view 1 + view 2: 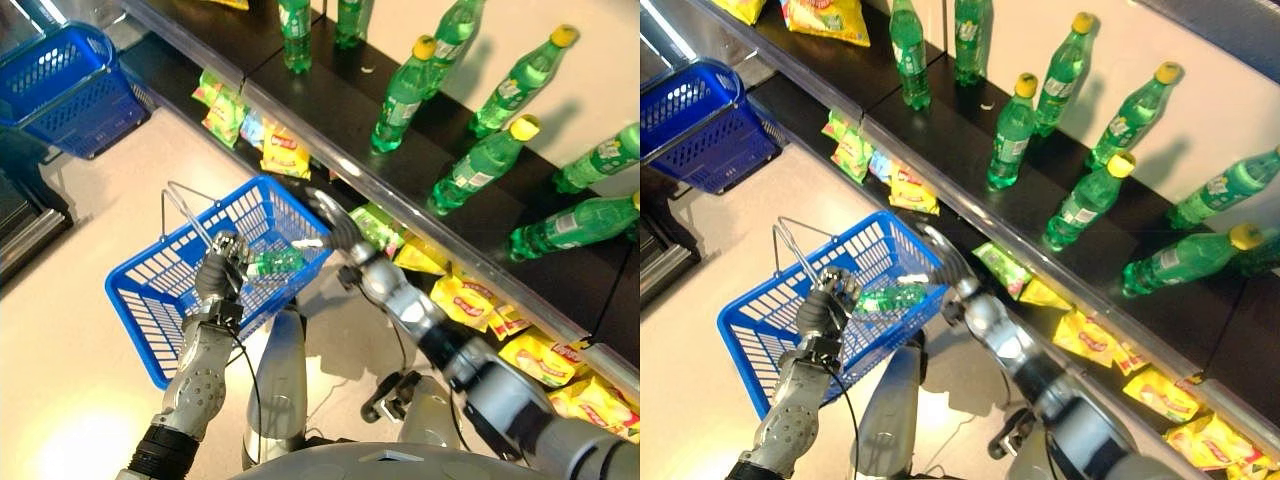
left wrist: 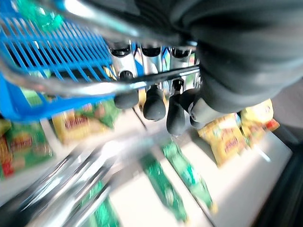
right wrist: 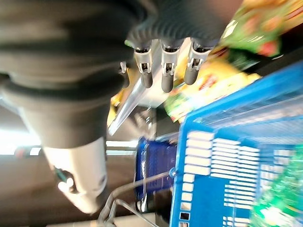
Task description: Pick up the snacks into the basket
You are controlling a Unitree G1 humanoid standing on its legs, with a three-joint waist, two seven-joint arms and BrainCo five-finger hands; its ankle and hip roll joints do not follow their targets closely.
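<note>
Left hand [image 1: 222,272] grips blue basket [image 1: 170,300] handle; right hand [image 1: 335,222] open above.

Both arms are silver-grey metal with rounded, dimpled casings and black rings at the joints. Each hand, left hand [image 1: 222,268] and right hand [image 3: 163,66], has a dark ribbed cover, then silver fingers with dark rounded tips.
</note>
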